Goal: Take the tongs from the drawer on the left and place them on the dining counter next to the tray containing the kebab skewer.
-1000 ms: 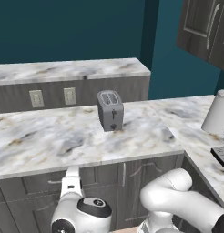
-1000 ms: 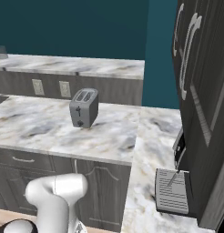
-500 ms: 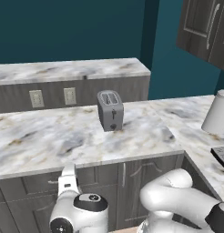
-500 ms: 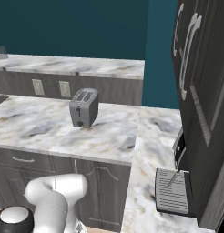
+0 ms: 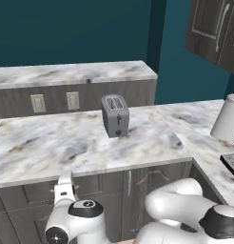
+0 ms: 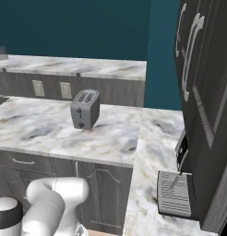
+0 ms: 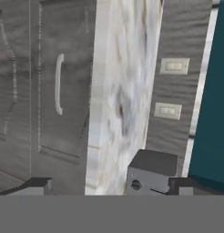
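While the tongs are presumably shut away inside it, the drawer (image 7: 63, 113) sits closed just under the front edge of the marble counter (image 7: 118, 91)
The gripper (image 7: 109, 185) hangs in front of that edge with jaws spread wide and nothing in them, the drawer's bar handle (image 7: 59, 84) ahead, apart; slim metal tongs should prove light, stiff and slippery, best pinched across both arms near the middle

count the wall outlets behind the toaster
2, side by side on the grey panel behind the counter: the left outlet and the right outlet, both left of the toaster. More may lie out of frame.
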{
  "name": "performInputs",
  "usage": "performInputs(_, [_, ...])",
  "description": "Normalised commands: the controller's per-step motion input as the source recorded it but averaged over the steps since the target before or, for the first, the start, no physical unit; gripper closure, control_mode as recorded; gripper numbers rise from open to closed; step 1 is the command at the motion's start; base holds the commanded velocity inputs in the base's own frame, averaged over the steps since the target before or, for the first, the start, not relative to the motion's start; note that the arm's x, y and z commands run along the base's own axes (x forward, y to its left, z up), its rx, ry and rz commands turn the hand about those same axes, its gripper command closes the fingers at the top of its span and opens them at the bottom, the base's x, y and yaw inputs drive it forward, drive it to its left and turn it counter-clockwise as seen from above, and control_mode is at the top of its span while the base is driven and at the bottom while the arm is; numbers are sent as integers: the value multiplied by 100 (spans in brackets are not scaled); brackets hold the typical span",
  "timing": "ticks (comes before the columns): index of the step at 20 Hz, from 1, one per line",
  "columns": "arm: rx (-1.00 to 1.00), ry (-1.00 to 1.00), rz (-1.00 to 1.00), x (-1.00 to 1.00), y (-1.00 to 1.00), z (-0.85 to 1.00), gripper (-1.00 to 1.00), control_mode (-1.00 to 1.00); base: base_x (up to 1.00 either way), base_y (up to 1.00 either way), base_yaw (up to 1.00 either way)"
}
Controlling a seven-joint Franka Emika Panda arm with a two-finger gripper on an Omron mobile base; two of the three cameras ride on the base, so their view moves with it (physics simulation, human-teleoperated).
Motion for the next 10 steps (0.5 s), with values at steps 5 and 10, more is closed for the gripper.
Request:
performInputs(5, [0, -12, 0, 35, 12, -65, -100, -100, 0, 0, 0])
performInputs(10, [0, -6, 0, 32, 10, -61, -100, -100, 0, 0, 0])
